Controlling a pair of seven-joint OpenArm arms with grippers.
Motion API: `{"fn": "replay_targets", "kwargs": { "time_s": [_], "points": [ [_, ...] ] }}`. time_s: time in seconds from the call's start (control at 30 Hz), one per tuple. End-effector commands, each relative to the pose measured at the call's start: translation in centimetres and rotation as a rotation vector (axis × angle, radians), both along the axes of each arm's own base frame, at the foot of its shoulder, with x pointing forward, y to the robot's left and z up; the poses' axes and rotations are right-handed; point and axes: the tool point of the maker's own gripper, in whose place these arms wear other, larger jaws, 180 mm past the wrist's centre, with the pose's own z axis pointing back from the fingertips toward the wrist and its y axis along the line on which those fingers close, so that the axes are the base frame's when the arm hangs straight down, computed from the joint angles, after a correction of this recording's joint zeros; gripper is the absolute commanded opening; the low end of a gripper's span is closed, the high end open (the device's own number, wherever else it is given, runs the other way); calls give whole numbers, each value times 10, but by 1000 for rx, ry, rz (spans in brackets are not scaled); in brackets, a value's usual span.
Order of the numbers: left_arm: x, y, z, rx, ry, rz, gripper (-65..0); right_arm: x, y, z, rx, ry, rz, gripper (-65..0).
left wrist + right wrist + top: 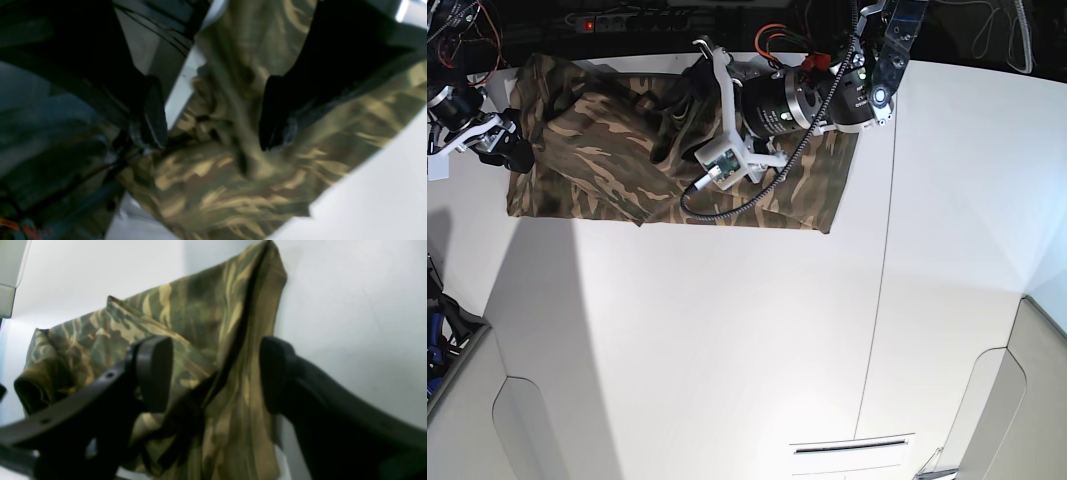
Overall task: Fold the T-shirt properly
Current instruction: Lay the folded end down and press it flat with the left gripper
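Observation:
The camouflage T-shirt (757,200) lies bunched along the table's far edge. My left gripper (672,105) reaches over its middle. In the left wrist view the gripper (213,130) is open, its fingers (153,113) standing either side of a raised ridge of the shirt (217,200) with wide gaps. My right gripper (512,145) is at the shirt's left edge. In the right wrist view the gripper (213,373) is open above the edge of the shirt (200,300), its pads (155,373) apart from the cloth. The collar and label are hidden.
The white table (727,350) runs forward from the shirt, with a seam line (889,260) on its right. The left arm's body and cables (777,110) lie over the shirt. A black power strip (587,22) and wiring sit behind the far edge.

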Motion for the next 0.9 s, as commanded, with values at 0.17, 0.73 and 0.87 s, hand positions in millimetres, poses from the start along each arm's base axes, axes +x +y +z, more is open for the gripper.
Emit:
{"fn": "replay_targets", "kwargs": {
  "time_s": [0.17,0.73,0.87],
  "points": [
    [23,21,12,-16,-45,89,-484,7,-6,12,-12,-47,-5,-247],
    [16,-37,-36,-1,37,10,-650,15,-10,19,-22,-70,-2,-247],
    [38,-52,-39,3,34,12,-650,8,-6,12,-19,-21,21,-247]
  ]
}}
